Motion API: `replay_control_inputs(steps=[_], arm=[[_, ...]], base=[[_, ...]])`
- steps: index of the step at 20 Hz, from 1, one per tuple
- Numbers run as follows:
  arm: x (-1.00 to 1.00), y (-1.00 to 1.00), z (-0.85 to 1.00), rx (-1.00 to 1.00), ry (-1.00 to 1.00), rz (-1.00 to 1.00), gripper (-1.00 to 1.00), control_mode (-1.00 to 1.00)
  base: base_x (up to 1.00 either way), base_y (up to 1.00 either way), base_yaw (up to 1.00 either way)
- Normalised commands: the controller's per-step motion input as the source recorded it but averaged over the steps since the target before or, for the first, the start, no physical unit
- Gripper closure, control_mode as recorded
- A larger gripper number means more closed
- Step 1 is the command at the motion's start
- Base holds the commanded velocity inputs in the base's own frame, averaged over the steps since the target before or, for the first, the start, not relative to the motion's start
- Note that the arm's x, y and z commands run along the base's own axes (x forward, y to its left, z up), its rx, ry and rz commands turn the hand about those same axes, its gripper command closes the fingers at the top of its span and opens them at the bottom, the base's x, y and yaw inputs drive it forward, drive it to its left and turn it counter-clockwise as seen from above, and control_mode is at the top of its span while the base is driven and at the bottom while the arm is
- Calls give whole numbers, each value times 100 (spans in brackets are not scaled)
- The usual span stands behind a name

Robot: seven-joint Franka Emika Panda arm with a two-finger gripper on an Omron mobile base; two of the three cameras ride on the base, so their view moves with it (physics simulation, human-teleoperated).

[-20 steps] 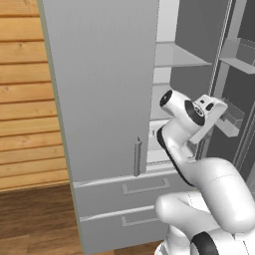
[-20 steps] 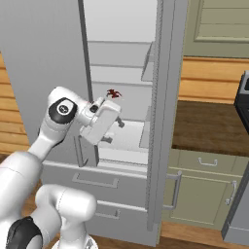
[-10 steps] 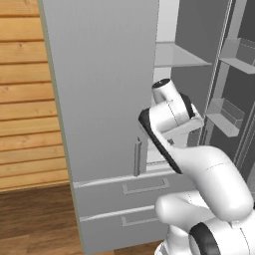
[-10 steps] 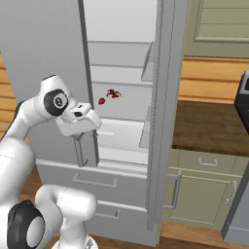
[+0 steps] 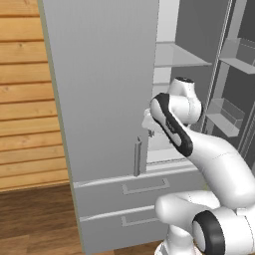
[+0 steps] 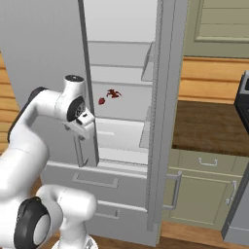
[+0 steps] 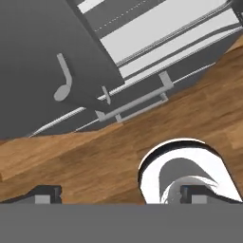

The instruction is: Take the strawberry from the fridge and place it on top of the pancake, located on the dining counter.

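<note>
The fridge stands with its right side open, showing grey shelves. The strawberry, a tiny dark red berry, lies on a middle shelf with a small red scrap just beside it. My gripper hangs at the edge of the shut left door, left of and below the berry, and points down. In the hand view the gripper is open over the wooden floor, its fingertips wide apart with nothing between them. In the left base view my forearm covers most of the hand. The pancake and the dining counter are out of view.
The left door's bar handle and two drawers sit below my hand. Door bins line the open right door. A wooden counter on green cabinets stands right of the fridge, and a plank wall stands to its left.
My arm has swung left, out of the fridge opening to the left door's edge. The hand has turned to point down at the floor. The strawberry has stayed on its shelf.
</note>
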Motion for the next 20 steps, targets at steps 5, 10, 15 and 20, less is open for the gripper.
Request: replay_control_inputs(steps=[5, 10, 15, 20], arm=[[56, 42, 0, -5, -49, -3, -100, -100], [41, -5, -1, -19, -25, 0, -100, -100], [63, 0, -12, -19, 4, 3, -100, -100], [24, 2, -11, -3, 17, 11, -100, -100]], base=[[0, 0, 0], [0, 0, 0], [0, 0, 0], [0, 0, 0]])
